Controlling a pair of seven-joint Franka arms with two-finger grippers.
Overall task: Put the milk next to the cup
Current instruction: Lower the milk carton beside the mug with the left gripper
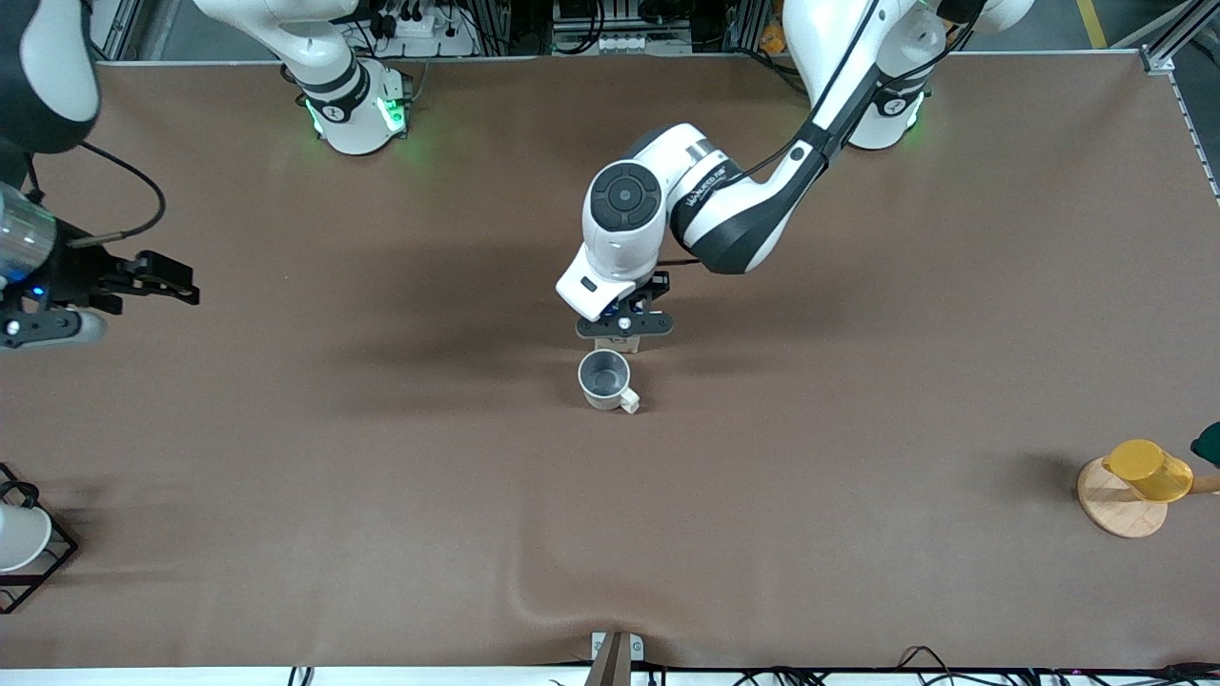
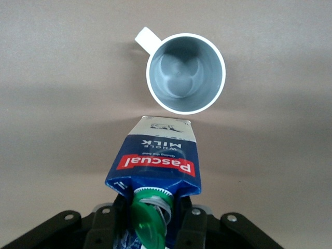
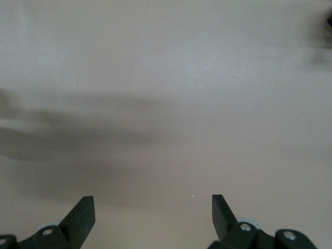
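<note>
My left gripper point(image 1: 624, 325) is shut on the milk point(image 2: 156, 162), a dark blue carton with a green cap and a red-and-white label. It holds the carton upright by its top at the middle of the table. The carton's base is close beside the cup point(image 1: 605, 377), on the side farther from the front camera. In the front view only a pale sliver of the milk point(image 1: 610, 345) shows under the hand. The cup point(image 2: 185, 72) is a cream mug with a grey inside and stands upright. My right gripper point(image 1: 181, 286) is open and empty over the right arm's end of the table, drawing back; in its wrist view point(image 3: 153, 210) only bare table shows.
A yellow cup point(image 1: 1148, 470) lies on a round wooden board point(image 1: 1117, 507) at the left arm's end, with a dark green object point(image 1: 1209, 443) at the edge. A white cup in a black wire rack point(image 1: 21, 538) stands at the right arm's end, near the front.
</note>
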